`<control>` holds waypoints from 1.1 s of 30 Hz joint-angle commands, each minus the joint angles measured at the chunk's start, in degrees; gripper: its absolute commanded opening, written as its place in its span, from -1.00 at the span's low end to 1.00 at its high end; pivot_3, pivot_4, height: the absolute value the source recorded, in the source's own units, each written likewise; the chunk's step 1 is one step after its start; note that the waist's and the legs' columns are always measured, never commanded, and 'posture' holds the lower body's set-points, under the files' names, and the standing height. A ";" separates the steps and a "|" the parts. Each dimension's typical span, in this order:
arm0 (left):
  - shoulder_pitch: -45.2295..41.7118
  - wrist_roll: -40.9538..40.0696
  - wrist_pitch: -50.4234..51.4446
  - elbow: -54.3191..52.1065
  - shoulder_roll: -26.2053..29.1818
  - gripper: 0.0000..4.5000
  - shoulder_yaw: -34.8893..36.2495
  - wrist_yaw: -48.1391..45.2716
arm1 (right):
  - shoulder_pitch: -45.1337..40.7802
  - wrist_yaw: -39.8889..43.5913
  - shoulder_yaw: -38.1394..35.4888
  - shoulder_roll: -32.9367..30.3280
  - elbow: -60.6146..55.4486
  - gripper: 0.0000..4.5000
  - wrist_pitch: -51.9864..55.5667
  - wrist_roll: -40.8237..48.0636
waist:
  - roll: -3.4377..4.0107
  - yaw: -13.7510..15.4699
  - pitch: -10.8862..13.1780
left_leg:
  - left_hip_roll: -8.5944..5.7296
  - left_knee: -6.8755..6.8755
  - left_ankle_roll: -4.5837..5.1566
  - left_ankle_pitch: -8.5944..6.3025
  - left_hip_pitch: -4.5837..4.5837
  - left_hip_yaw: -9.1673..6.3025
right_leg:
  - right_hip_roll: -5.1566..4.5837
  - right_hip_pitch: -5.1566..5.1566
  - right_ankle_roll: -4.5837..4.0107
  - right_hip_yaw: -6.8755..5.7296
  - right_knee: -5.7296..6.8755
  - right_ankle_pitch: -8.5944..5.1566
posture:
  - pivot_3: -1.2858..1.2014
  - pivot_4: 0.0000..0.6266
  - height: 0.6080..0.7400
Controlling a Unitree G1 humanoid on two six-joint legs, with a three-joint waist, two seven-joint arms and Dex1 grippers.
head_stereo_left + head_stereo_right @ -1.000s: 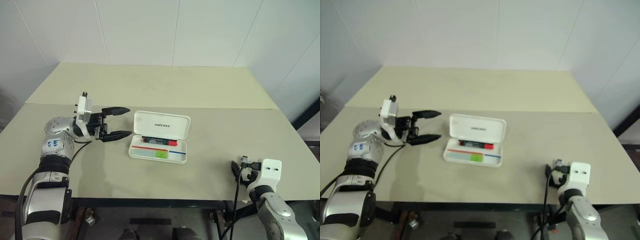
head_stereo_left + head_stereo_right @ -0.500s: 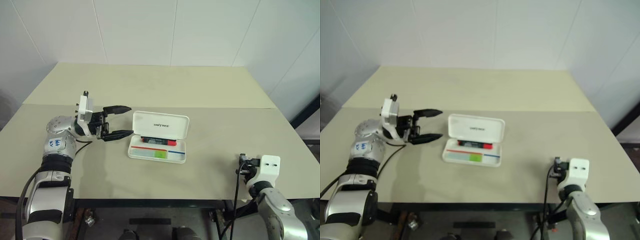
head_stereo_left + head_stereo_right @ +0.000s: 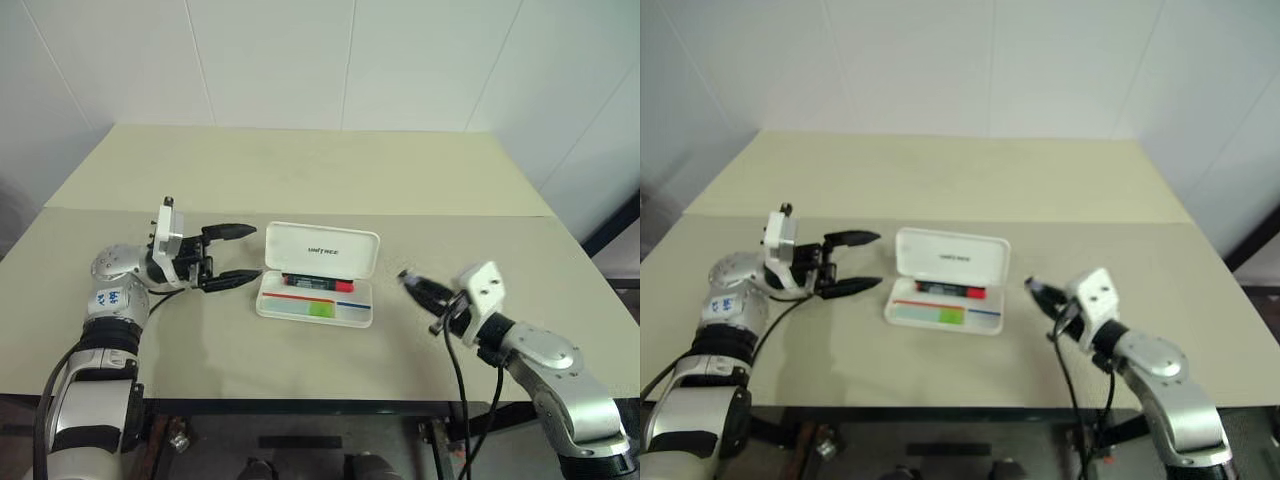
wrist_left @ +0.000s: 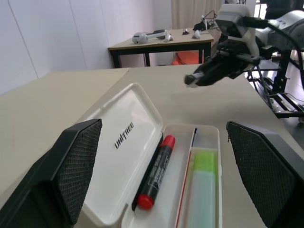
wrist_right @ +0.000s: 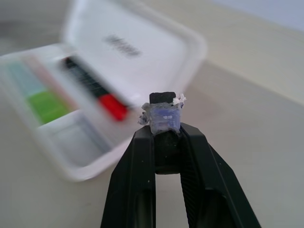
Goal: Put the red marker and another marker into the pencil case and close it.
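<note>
The case lies open near the middle of the table, its lid tipped up on the far side with small dark lettering on its inner face. Inside the case, the red marker lies along the far edge of the tray, just under the lid, its red end toward the case's right. In front of it runs a red-and-blue stripe, and nearer the case's front edge lies the green marker, its pale barrel toward the case's left and its bright green cap toward the middle. Both markers rest in the tray and the lid is not yet down.

The left gripper hangs just beside the case's left end, pointing toward it, fingers spread wide apart and holding nothing. The right gripper is off the case's right end, near but apart from it, raised above the table and pointing toward the case. Its fingers are closed on a small dark block with a pale, bluish wrapping, seen at their tips in the right wrist view.
</note>
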 commanded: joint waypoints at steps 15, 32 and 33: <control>-0.46 1.84 -4.50 2.31 0.45 1.00 0.30 -6.04 | -20.38 20.89 11.76 0.15 20.55 -0.85 -10.06 -4.22 | -0.05 -0.06 0.04 | 0.04 -0.01 0.00 -0.03 0.02 0.02 | -0.04 -0.02 0.01 -0.05 0.00 0.01 | 0.03 -0.52 1.00; 0.29 2.15 -3.74 0.18 -0.57 1.00 0.14 -4.64 | -25.46 26.67 13.70 4.61 34.78 -0.85 -17.37 -8.72 | -0.04 -0.14 0.04 | 0.04 0.09 -0.01 -0.02 0.06 0.02 | -0.04 -0.02 0.01 -0.05 0.18 0.01 | 0.03 -0.52 1.00; 0.40 2.27 -3.70 -0.02 -0.54 1.00 0.15 -4.51 | -25.54 26.84 13.65 4.66 34.96 -0.85 -17.53 -8.82 | -0.04 -0.13 0.04 | 0.04 0.09 -0.01 -0.02 0.05 0.02 | -0.04 -0.02 0.01 -0.05 0.18 0.01 | 0.03 -0.52 1.00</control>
